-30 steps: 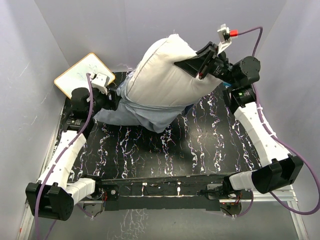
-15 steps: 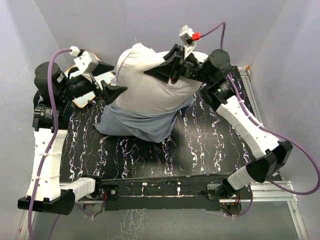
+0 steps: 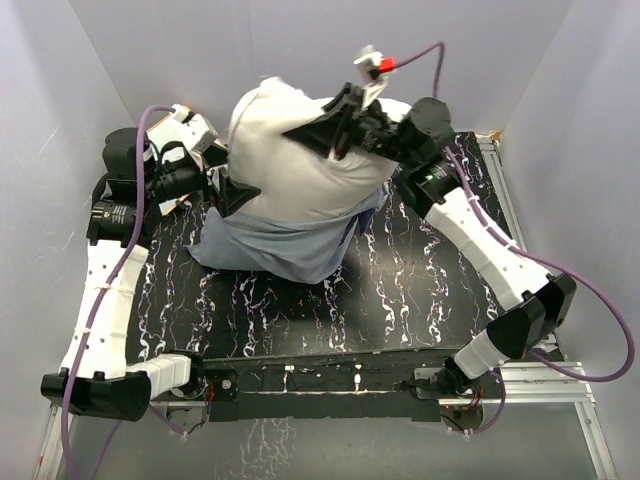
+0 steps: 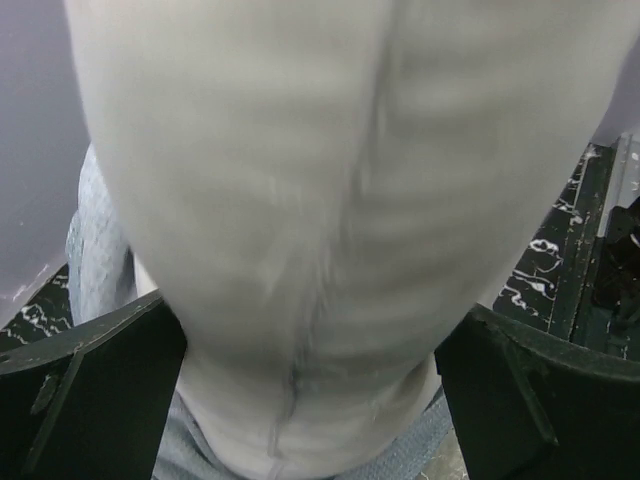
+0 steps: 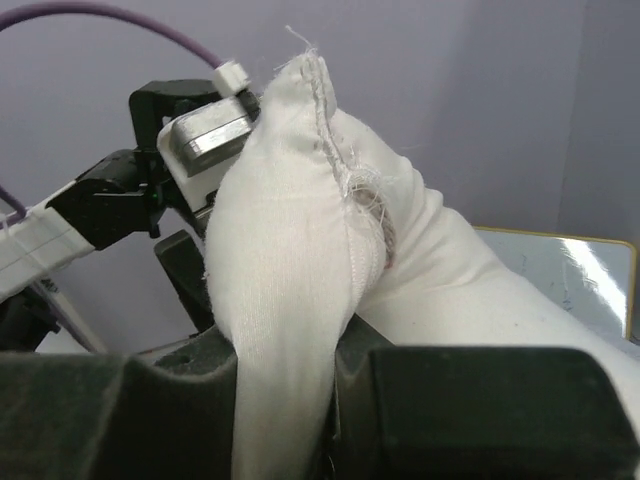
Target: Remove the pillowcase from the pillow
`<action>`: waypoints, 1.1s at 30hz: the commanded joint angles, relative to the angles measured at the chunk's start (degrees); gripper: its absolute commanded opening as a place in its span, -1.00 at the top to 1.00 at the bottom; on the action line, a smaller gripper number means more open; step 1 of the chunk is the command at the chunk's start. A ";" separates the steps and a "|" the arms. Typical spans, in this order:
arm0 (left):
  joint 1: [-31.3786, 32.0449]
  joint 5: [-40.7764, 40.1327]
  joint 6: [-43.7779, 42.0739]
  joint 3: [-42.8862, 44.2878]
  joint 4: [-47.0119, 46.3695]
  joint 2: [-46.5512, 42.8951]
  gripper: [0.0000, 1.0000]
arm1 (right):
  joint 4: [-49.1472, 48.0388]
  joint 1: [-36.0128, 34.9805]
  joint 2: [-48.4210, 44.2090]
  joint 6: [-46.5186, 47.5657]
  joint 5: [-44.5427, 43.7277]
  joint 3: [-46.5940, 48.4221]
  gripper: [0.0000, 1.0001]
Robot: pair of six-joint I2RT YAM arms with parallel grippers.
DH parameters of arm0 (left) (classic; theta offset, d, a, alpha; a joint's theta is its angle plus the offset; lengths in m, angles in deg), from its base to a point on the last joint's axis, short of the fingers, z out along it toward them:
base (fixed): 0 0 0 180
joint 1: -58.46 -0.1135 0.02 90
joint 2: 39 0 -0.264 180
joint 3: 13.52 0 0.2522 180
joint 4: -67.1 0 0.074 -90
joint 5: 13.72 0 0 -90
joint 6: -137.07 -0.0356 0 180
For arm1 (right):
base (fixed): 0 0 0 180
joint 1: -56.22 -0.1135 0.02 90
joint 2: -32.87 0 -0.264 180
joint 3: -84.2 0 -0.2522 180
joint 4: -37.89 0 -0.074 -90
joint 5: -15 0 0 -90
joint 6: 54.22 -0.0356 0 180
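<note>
The white pillow (image 3: 290, 165) is held up over the back of the table, its lower end still inside the grey-blue, inside-out pillowcase (image 3: 275, 245), which is bunched on the black marbled table (image 3: 400, 300). My right gripper (image 3: 322, 130) is shut on the pillow's top seamed corner (image 5: 290, 250). My left gripper (image 3: 232, 187) is open against the pillow's left side. In the left wrist view the pillow (image 4: 330, 200) fills the gap between my wide-apart fingers (image 4: 90, 390), with the pillowcase (image 4: 100, 260) below.
A flat white board (image 5: 560, 270) lies behind the pillow at the back left, mostly hidden by my left arm in the top view. Grey walls close in the back and both sides. The table's front edge carries both arm bases.
My left gripper opened wider, rose and came to the pillow's left side. My right gripper carried the pillow's corner left.
</note>
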 commanded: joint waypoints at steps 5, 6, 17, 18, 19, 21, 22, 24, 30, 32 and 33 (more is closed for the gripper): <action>0.20 -21.90 -13.00 -7.43 13.97 1.53 -0.94 | -46.59 24.78 -10.26 -40.21 -5.81 -26.33 0.84; -0.03 -23.82 -14.43 -8.45 14.87 2.43 -0.94 | -46.91 25.94 -11.11 -40.28 -4.83 -28.32 0.84; -7.56 -23.38 -22.72 -14.84 -0.91 10.38 -0.94 | -50.12 29.22 -16.03 -29.80 7.39 -39.30 0.84; -7.80 -23.64 -23.01 -13.80 -2.23 10.92 -0.94 | -50.84 29.22 -16.34 -29.39 8.12 -39.66 0.84; -8.11 -23.75 -23.25 -12.82 -3.56 12.49 -0.95 | -51.05 29.22 -16.57 -29.03 8.93 -39.81 0.84; -9.55 -21.84 -24.24 -9.89 -4.37 13.88 -0.94 | -50.96 29.22 -16.65 -28.16 10.29 -39.89 0.84; -10.77 -19.43 -25.80 -8.19 -3.32 14.59 -0.94 | -50.92 29.22 -16.66 -27.85 10.49 -40.00 0.84; -13.67 -12.79 -31.62 -4.01 2.78 16.96 -0.95 | -51.07 29.22 -16.09 -27.76 10.29 -40.12 0.84; -18.03 -10.38 -54.54 8.98 35.29 29.77 -0.94 | -62.57 29.66 -12.52 -34.93 10.28 -41.50 0.84; -19.82 -9.64 -55.13 7.76 33.40 30.43 -0.94 | -68.09 29.68 -11.18 -38.80 11.70 -41.92 0.84; -20.59 -8.76 -55.41 6.76 32.06 30.18 -0.94 | -68.96 29.71 -10.71 -39.80 11.94 -41.89 0.84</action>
